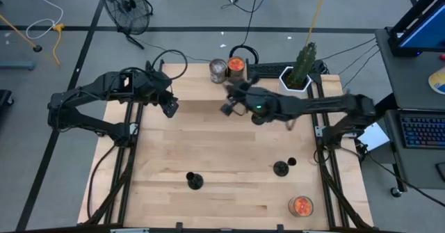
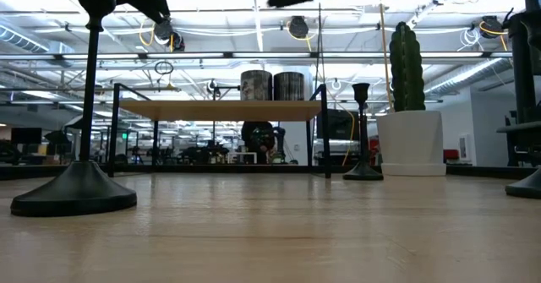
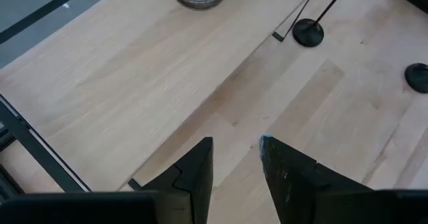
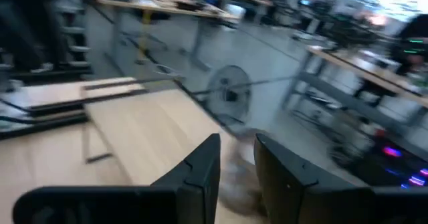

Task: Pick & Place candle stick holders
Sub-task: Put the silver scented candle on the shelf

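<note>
1. In the high view, the left arm reached from the left edge toward the upper middle of the table (image 1: 229, 184), its left gripper (image 1: 170, 108) hanging above bare wood with the fingers a narrow gap apart and nothing between them.
2. The right arm stretched leftward from the right edge; the right gripper (image 1: 228, 106) hovered in the upper centre, fingers slightly parted and empty, its wrist picture blurred.
3. One candle stick holder (image 1: 194, 181) stood upright at lower centre, stem vertical.
4. A second holder (image 1: 281, 167) stood upright at lower right.
5. In the low view a third holder (image 2: 363, 139) stood upright right of centre, beside the potted cactus (image 2: 407, 106); from above the right arm hid it.
</note>
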You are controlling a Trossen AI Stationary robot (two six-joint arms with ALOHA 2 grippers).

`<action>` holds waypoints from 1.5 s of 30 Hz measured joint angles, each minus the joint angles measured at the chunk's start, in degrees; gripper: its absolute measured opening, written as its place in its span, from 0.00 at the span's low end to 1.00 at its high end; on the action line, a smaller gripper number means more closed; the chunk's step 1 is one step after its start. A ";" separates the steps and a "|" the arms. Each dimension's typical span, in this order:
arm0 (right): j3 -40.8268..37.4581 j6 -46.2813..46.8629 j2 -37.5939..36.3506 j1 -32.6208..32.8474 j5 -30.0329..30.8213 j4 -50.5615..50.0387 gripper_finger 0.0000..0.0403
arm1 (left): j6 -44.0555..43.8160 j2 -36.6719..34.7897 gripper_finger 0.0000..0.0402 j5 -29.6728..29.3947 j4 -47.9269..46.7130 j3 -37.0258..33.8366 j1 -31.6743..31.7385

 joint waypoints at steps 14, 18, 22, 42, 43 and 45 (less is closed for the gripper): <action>0.00 21.34 -15.62 10.18 3.30 -40.18 0.15 | 1.19 0.00 0.33 0.02 0.25 0.01 0.00; 0.00 25.01 -18.23 14.13 0.24 -44.97 0.11 | 1.24 0.00 0.33 0.04 0.22 0.01 0.00; -0.05 27.81 -19.52 17.68 -3.16 -49.03 0.08 | -2.53 0.01 0.33 3.71 -1.03 0.00 -0.38; -0.05 42.70 -20.32 36.52 -10.19 -59.55 0.00 | -2.78 0.01 0.33 -5.43 10.28 -0.16 -23.54; -0.05 43.48 -20.37 37.27 -10.19 -59.57 0.00 | -2.83 -0.12 0.33 -5.59 10.96 -0.64 -24.31; -0.05 45.13 -20.51 38.66 -10.19 -59.63 0.00 | -2.27 -1.24 0.33 -5.41 13.97 -3.05 -25.24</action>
